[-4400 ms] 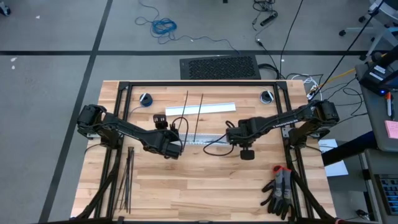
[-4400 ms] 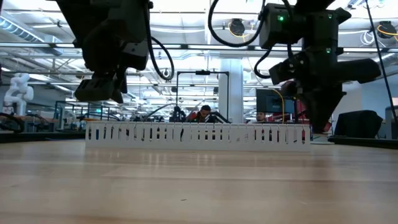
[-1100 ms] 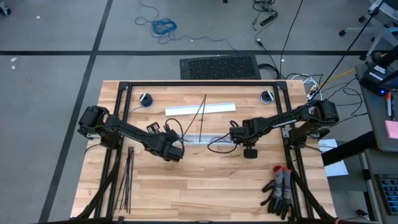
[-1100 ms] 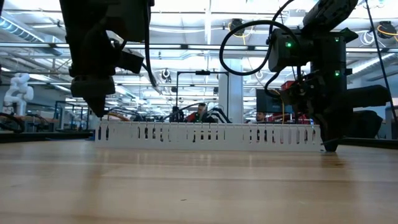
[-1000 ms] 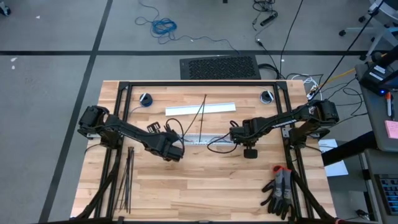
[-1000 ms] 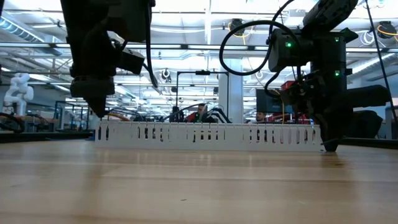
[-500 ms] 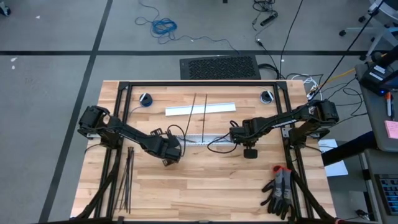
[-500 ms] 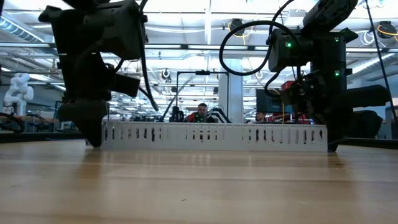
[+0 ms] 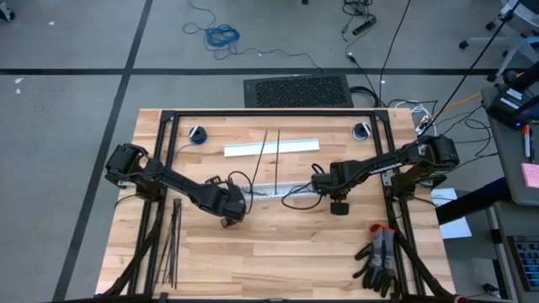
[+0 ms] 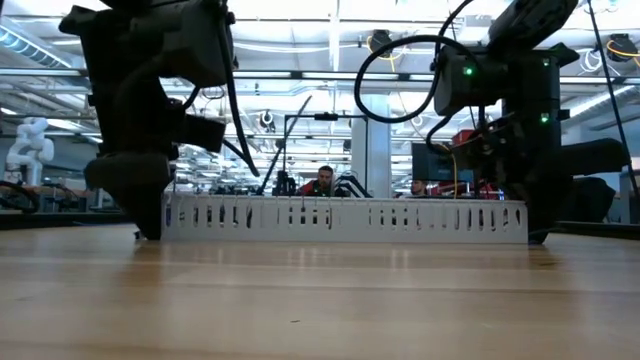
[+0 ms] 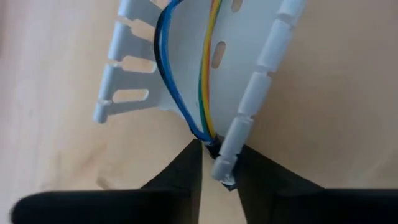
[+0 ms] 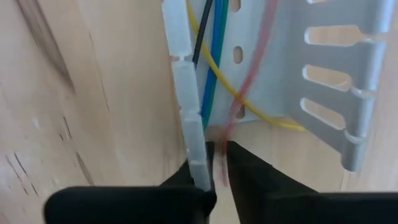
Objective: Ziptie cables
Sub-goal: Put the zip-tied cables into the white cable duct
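The cables [image 11: 186, 93] are thin coloured wires, blue, yellow, green, black and reddish, lying along a white slotted channel [image 9: 278, 188] at the table's middle. My left gripper [image 9: 229, 207] stands at the channel's left end, down at the table, slightly open around the wire ends. My right gripper [image 9: 324, 182] stands at the channel's right end, shut on the wires [image 12: 214, 68] there. Two zipties [image 9: 271, 156] rise as thin black strips from the channel toward the far edge. More zipties [image 9: 172, 244] lie flat at the left near corner. My left gripper has the wires' ends [image 11: 207, 138] between its two parted fingertips [image 11: 189, 168], coming along the channel from its left end. The end of one channel wall [image 11: 225, 163] also sits between the fingers. Wires and channel rest on the table. My right gripper pinches the reddish wire [image 12: 221, 158] between its fingertips [image 12: 245, 171], coming along the channel from its right end. The end of one channel wall [image 12: 198, 158] lies against the other finger. The rest of the wires lie in the channel on the table.
A flat white strip [image 9: 271, 147] lies beyond the channel toward the far edge. Grey and red gloves [image 9: 379, 257] lie at the right near corner. Two small round fittings [image 9: 197, 133] [image 9: 361, 130] sit at the far corners. Black frame rails [image 9: 269, 113] border the table.
My left gripper has moved down onto the table and a little toward the near edge, ending at the channel's left end. The channel has slid slightly toward the right. The upright black strips over the channel have shifted toward the right.
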Robot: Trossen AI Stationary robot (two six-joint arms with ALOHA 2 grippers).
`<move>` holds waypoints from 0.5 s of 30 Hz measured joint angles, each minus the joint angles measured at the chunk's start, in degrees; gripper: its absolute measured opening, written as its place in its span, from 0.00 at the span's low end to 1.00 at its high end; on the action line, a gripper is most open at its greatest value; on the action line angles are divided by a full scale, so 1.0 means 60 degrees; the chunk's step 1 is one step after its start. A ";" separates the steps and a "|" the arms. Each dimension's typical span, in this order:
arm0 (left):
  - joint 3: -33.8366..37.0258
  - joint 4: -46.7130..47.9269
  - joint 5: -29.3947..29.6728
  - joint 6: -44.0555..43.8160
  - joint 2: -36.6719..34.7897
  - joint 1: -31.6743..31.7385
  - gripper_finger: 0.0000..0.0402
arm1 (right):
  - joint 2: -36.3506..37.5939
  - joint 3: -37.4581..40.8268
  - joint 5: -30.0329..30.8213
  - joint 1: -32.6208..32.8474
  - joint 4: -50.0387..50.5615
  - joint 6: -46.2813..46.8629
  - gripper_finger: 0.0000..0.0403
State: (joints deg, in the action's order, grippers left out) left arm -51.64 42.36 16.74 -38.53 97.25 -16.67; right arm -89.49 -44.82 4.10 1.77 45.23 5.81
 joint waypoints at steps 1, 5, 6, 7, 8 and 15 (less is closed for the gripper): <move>-0.0028 0.0037 -0.0051 -0.0021 0.0000 -0.0052 0.25 | 0.0000 0.0000 0.0103 0.0073 -0.0003 0.0012 0.13; -0.0203 0.0146 -0.0350 -0.0193 0.0003 -0.0268 0.32 | -0.0002 0.0004 0.0398 0.0342 0.0038 0.0107 0.20; -0.0288 0.0176 -0.0479 -0.0240 0.0011 -0.0329 0.33 | 0.0005 0.0004 0.0396 0.0388 0.0064 0.0119 0.21; -0.0410 0.0244 -0.0638 -0.0247 0.0022 -0.0395 0.34 | 0.0016 0.0004 0.0393 0.0439 0.0077 0.0157 0.22; -0.0528 0.0299 -0.0765 -0.0247 0.0026 -0.0464 0.35 | 0.0038 0.0003 0.0392 0.0491 0.0101 0.0194 0.24; -0.0977 0.0628 -0.0759 -0.0207 0.0026 -0.0883 0.36 | 0.0863 -0.0248 0.0262 0.0940 0.0505 0.0418 0.28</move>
State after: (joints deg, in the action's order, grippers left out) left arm -57.50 46.13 12.18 -39.77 97.41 -21.97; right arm -84.31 -46.31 5.67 7.41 48.26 8.32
